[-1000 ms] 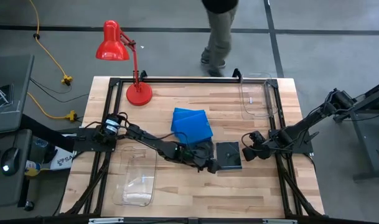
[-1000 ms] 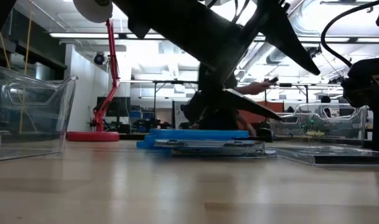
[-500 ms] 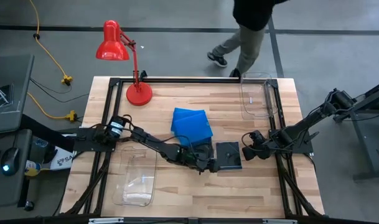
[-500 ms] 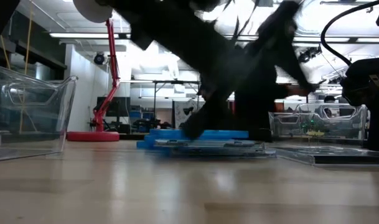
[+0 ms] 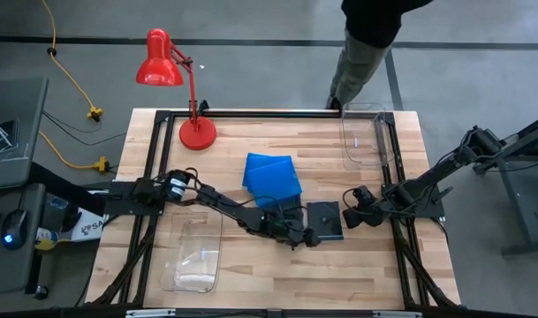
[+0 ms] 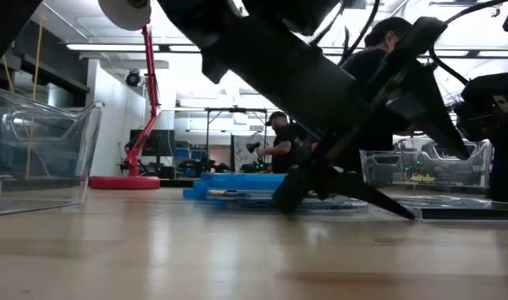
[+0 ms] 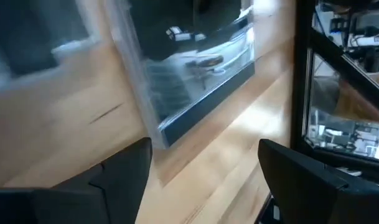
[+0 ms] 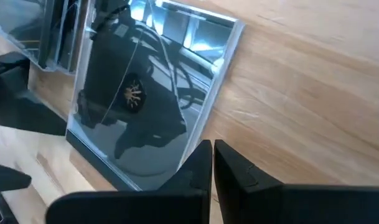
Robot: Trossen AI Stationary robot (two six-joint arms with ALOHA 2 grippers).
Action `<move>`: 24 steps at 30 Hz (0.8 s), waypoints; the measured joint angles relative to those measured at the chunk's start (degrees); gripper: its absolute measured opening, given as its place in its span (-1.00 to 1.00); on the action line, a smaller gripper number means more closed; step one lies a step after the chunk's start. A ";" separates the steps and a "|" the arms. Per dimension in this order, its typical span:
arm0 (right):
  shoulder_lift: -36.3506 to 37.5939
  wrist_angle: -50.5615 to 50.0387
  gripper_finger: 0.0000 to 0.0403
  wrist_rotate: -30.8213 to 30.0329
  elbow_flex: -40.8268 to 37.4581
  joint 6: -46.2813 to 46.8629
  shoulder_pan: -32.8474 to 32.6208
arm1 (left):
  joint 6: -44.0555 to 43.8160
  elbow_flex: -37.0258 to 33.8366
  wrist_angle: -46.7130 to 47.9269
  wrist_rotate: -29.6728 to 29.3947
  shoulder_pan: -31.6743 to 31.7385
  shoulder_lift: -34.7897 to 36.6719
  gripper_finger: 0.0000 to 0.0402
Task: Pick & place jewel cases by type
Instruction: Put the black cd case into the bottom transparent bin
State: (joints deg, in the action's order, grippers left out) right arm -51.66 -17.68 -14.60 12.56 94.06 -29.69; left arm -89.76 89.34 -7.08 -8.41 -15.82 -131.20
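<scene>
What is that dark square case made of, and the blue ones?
The dark case looks like glossy hard plastic: it mirrors the arm above it. The blue cases look like smooth plastic too, though less shiny; hard to be sure.

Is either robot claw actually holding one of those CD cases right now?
No. The left gripper is open beside the dark jewel case, gripping nothing; the right gripper is shut and empty.

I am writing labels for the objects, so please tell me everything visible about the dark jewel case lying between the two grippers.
The dark jewel case is a thin, square, glossy plastic case with clear edges, closed and lying flat on the wooden table, apart from the blue cases. The open left gripper is at its edge; the shut right gripper waits beside it.
</scene>
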 joint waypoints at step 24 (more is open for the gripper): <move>-0.13 0.34 -0.93 1.01 0.00 1.27 0.00 | 2.94 1.73 2.71 -3.31 2.65 -1.09 0.45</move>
State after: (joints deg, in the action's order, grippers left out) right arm -51.79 -17.34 -13.58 12.56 95.33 -29.69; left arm -86.83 91.07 -4.37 -11.71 -13.17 -132.29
